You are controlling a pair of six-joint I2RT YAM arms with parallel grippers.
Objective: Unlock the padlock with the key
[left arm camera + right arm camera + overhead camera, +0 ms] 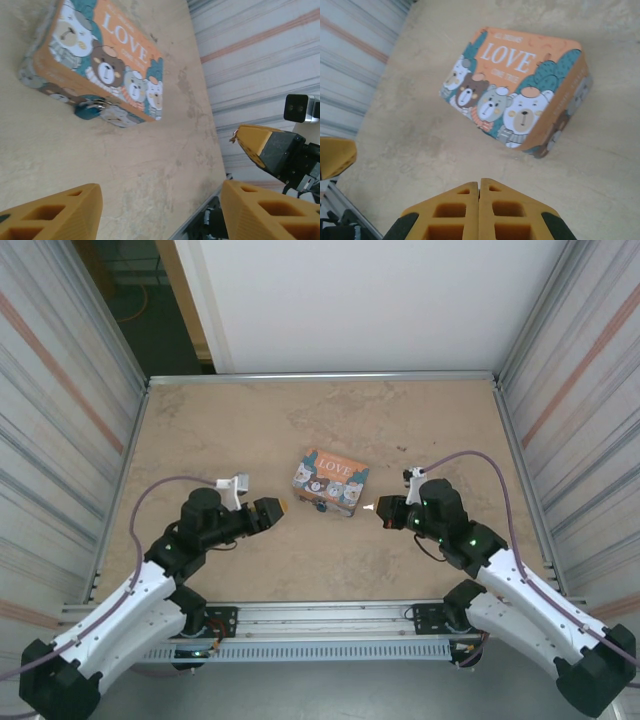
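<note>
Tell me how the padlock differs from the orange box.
The padlock is far smaller than the box. The padlock is blue with a silvery shackle; the box is orange with cartoon bears and the word LOVE. The box lies flat on the table; the padlock sits against its side wall. The two touch.

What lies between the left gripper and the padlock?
Bare table. In the left wrist view, nothing sits between the left gripper and the padlock.
</note>
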